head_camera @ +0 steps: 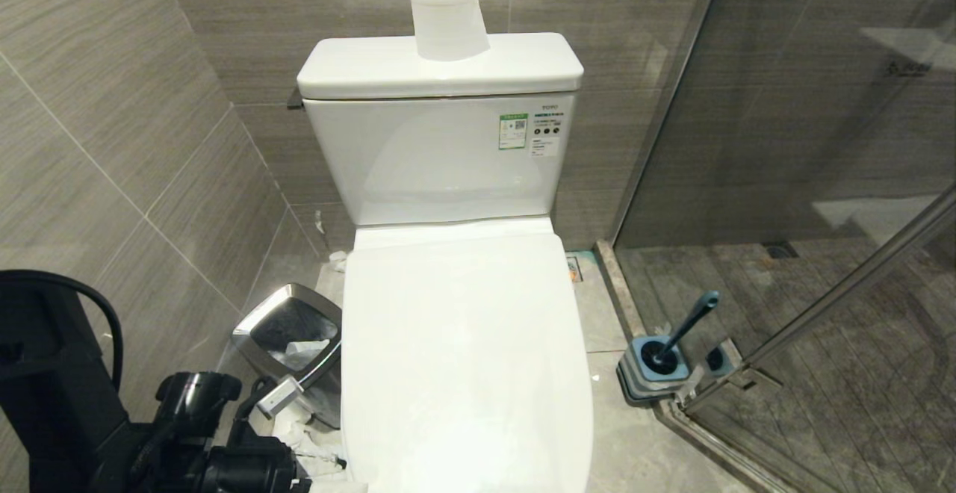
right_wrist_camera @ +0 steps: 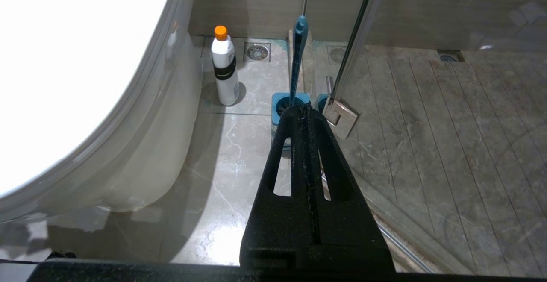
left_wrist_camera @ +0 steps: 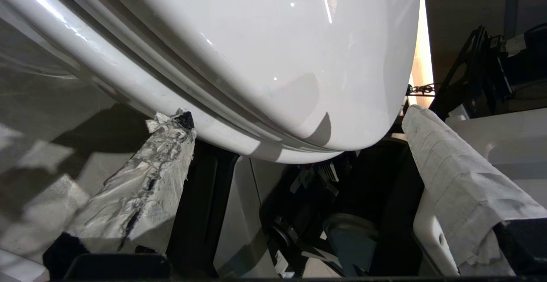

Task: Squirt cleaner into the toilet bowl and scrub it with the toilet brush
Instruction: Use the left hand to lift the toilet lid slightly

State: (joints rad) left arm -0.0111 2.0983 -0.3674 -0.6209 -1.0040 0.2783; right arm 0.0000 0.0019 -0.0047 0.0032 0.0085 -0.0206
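Note:
The toilet bowl stands in the middle with its white lid down, so the inside is hidden. My left gripper is open, its paper-wrapped fingers spread wide at the front left rim, under the lid's edge; nothing is held. On the floor to the right of the bowl stands the cleaner, upright, orange cap on. The toilet brush leans in its blue holder by the glass door. My right gripper is shut and empty, hanging above the floor a little short of the holder.
A steel-rimmed bin with crumpled paper sits left of the bowl, close to my left arm. A paper roll stands on the tank. The glass shower door and its hinge close off the right. Tiled wall on the left.

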